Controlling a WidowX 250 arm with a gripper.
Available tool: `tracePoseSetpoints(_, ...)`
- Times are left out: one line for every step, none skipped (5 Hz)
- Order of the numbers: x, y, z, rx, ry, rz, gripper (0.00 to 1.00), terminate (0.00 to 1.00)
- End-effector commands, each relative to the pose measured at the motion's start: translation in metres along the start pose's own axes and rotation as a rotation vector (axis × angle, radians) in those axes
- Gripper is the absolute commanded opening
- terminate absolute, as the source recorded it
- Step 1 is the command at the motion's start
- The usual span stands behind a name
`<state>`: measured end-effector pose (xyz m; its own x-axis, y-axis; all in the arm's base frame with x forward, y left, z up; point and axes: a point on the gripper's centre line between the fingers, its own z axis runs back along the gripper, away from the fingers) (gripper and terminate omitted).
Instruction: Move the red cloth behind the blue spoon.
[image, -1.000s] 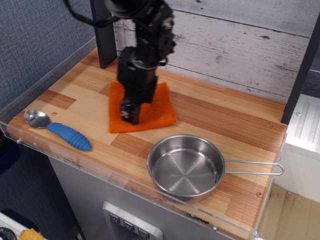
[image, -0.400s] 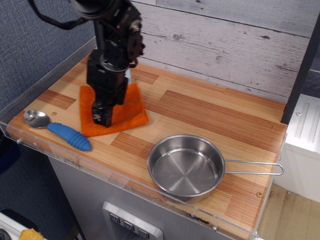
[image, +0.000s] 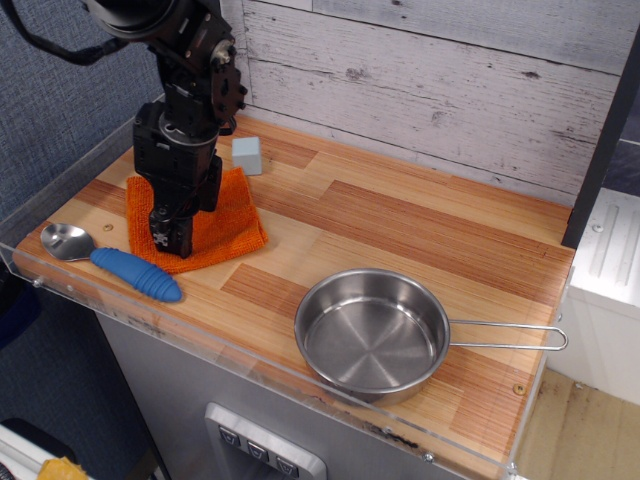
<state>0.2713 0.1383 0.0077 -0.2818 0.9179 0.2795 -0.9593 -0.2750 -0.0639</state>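
The red cloth lies flat on the wooden counter at the left, just behind the blue spoon. The spoon has a shiny bowl at the far left and its blue handle points right, along the front edge. My gripper points down onto the cloth's front left part, shut on it, and the arm covers the cloth's middle. The cloth's front edge lies close to the spoon handle.
A steel pan with a wire handle sits at the front right. A small grey block stands behind the cloth. A clear plastic rim runs along the counter's front and left edges. A plank wall closes the back.
My gripper has moved left and slightly forward, dragging the red cloth with it from the counter's middle to just behind the spoon. The grey block is uncovered now.
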Motion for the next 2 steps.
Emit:
tracePoseSetpoints(0.009,0.002,0.013,-0.028,0.019,0.024,1.0,0.0)
tracePoseSetpoints(0.007,-0.004,0.029,-0.084,0.03,0.03,1.0,0.0)
